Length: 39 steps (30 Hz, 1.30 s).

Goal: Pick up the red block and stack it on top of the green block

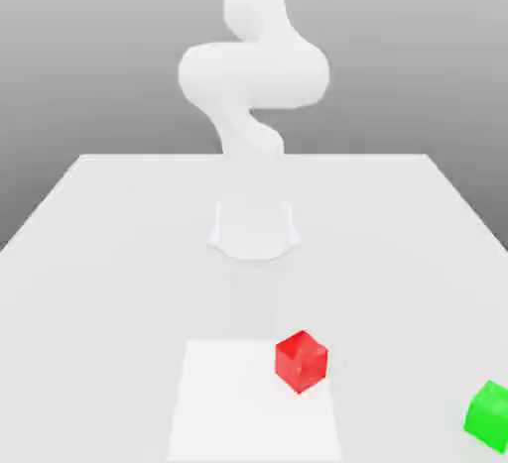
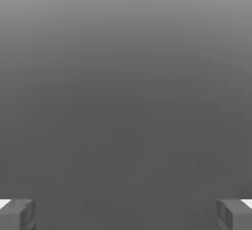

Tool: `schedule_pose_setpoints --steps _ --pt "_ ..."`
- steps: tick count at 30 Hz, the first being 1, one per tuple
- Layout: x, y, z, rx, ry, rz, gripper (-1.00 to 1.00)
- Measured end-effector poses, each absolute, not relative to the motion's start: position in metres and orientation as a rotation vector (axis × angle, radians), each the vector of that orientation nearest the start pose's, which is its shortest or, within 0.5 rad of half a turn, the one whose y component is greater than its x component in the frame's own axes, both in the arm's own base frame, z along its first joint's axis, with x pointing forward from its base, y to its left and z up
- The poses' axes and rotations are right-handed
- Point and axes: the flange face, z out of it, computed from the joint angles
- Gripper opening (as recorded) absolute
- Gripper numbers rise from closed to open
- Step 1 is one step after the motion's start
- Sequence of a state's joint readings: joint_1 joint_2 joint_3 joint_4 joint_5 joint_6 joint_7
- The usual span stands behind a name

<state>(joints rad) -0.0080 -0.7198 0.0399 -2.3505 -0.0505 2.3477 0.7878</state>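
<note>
The red block (image 1: 301, 360) sits on the white table (image 1: 109, 253), near the front and a little toward the exterior view's right. The green block (image 1: 489, 414) rests apart from it at the front, at the exterior view's right edge, partly cut off by the frame. In the hand view my gripper (image 2: 126, 216) is open, its two grey fingertips (image 2: 17, 214) far apart with nothing between them, and a plain grey background lies beyond. The white arm (image 1: 253, 74) rises from the table's far middle and leaves the frame at the top.
The arm's round base (image 1: 254, 228) stands at the far middle of the table. A slightly brighter square patch (image 1: 238, 402) lies on the table at the front, with the red block at its far right corner. The table's far edge (image 1: 253, 157) runs behind the base.
</note>
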Motion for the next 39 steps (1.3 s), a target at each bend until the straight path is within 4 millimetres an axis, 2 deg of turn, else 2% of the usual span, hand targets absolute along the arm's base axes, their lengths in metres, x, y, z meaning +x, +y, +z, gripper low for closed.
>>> schedule_pose_setpoints --steps 4,6,9,14,17,20,23,29,35,36,39 --pt "0.422 0.035 0.564 -2.806 0.889 -0.867 0.00" --pt "0.434 0.039 0.515 -2.901 0.830 -0.786 0.00" --pt "0.442 0.042 0.444 -3.020 0.730 -0.643 0.00" --pt "0.430 0.047 0.333 -3.140 0.534 -0.373 0.00" --pt "0.410 0.051 0.276 -3.163 0.406 -0.210 0.00" --pt "0.383 0.063 0.229 -3.149 0.261 -0.060 0.00" --pt "0.373 0.069 0.207 -3.135 0.204 -0.016 0.00" --pt "0.377 0.065 0.182 -3.128 0.225 -0.019 0.00" --pt "0.372 0.064 0.149 -3.132 0.220 -0.007 0.00" --pt "0.371 0.064 0.145 -3.133 0.218 -0.003 -1.00" --pt "0.371 0.064 0.145 -3.133 0.219 -0.003 -1.00"
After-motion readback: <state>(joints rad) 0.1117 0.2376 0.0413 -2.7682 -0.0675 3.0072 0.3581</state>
